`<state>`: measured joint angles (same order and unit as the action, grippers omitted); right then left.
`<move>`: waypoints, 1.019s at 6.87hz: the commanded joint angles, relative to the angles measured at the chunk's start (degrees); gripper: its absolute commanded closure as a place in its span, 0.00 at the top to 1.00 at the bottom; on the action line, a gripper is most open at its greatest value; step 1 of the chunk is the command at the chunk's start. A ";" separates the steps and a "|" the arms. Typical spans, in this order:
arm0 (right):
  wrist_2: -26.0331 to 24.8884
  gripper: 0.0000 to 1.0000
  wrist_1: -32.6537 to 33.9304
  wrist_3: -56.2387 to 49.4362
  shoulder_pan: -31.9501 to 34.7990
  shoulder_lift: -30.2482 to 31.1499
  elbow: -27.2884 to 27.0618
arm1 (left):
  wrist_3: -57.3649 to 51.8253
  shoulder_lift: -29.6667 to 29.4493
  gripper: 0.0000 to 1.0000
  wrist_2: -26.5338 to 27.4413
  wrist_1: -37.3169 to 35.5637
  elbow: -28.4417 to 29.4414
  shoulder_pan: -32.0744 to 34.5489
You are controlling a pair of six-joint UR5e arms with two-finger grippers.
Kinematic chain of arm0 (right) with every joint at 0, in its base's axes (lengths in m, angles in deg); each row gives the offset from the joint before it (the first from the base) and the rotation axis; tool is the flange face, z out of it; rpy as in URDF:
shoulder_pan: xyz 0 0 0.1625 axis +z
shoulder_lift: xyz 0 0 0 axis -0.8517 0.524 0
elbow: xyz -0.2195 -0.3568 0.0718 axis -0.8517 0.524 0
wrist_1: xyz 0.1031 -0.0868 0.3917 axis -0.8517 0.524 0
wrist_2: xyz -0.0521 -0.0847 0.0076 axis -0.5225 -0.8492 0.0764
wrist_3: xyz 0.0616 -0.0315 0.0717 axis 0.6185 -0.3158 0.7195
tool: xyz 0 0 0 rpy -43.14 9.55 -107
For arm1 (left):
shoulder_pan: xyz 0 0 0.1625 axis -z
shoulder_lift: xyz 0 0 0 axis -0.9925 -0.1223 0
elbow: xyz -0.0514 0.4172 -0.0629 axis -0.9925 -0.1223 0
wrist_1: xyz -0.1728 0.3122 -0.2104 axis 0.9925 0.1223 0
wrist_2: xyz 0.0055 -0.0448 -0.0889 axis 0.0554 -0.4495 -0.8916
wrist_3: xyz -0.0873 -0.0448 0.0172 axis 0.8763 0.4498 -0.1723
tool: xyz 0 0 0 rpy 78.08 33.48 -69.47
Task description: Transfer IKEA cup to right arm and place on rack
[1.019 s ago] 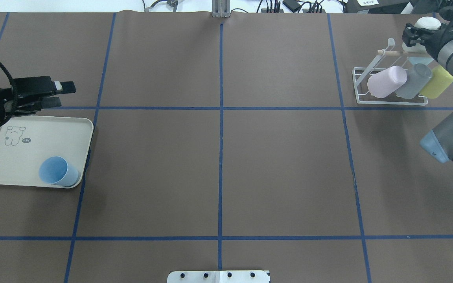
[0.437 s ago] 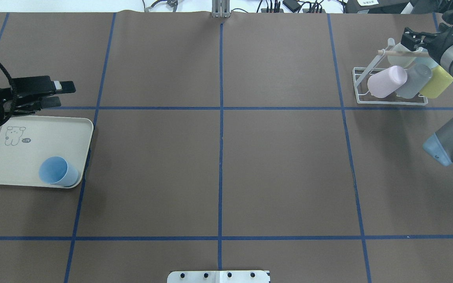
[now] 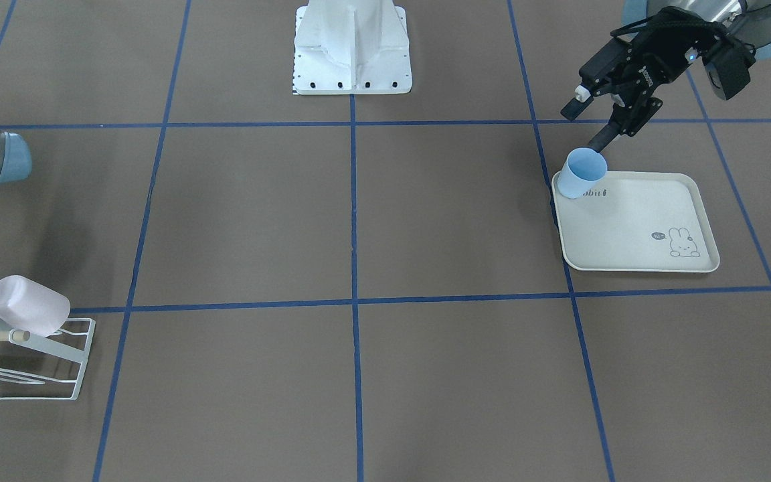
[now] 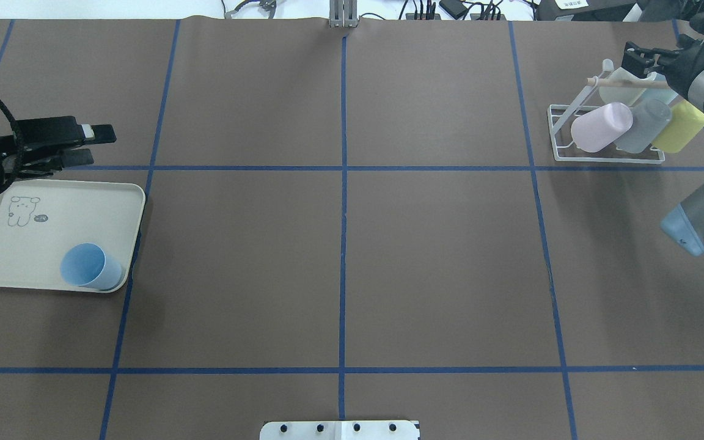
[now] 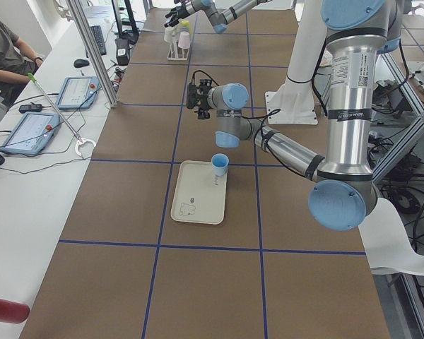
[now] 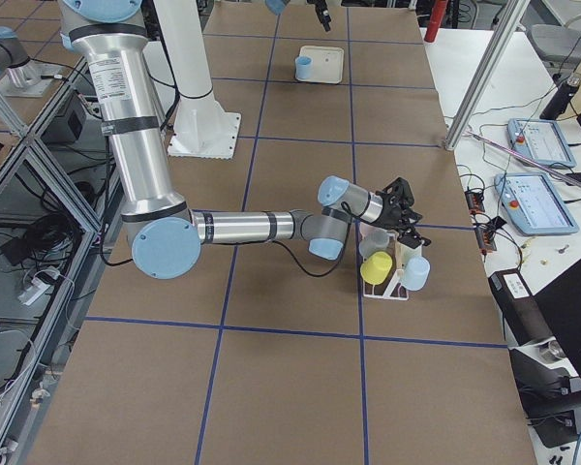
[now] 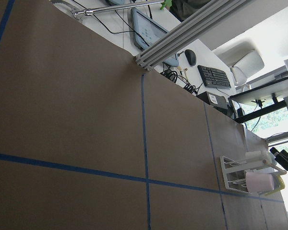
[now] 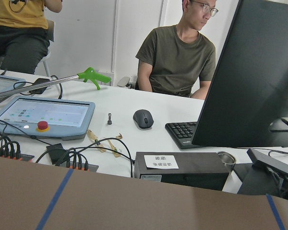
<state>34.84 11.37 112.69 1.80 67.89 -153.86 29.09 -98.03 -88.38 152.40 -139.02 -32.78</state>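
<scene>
The pale cup [image 4: 619, 91] lies at the back of the rack [image 4: 608, 160], tilted, right under the wooden rod [image 4: 608, 82]. The right gripper [image 4: 635, 58] sits at its far end. From overhead the black jaws appear to touch the cup, but the arm and rod crowd that spot. The jaws are wide open, not clamped on the cup.

The rack stands on the surface [image 4: 437, 263] in the far right corner and holds 5 cups. In the front row, 3 lean on pegs side by side: a pink cup [image 4: 601, 126], a grey cup [image 4: 642, 125] and a yellow cup [image 4: 682, 127]. The pale one and a light blue one are behind them.

On the other side, a blue cup [image 4: 86, 266] stands upright, mouth up. It is in the corner of the cream tray [image 4: 52, 226] nearest the robot and the middle of the surface. Nothing else is on the tray besides its printed rabbit.

The left gripper [image 4: 102, 145] hangs in the air beyond the tray's far edge, well apart from the blue cup. Its 2 jaws are spread with nothing between them.
</scene>
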 commanded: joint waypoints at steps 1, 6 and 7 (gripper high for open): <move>12.32 1.00 0.59 0.14 5.86 -0.10 -3.12 | -1.03 -0.39 1.00 -3.14 -2.94 -0.23 3.48; 32.49 1.00 22.74 17.75 11.79 -1.93 -25.89 | -24.02 4.35 1.00 -6.86 -21.81 -1.81 6.58; 36.61 1.00 22.66 23.46 11.69 -3.95 -26.08 | -29.02 4.27 1.00 -6.94 -28.39 -2.16 5.54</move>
<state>67.15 33.66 129.31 13.77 65.93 -178.86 5.92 -93.94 -95.21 131.10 -140.83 -26.42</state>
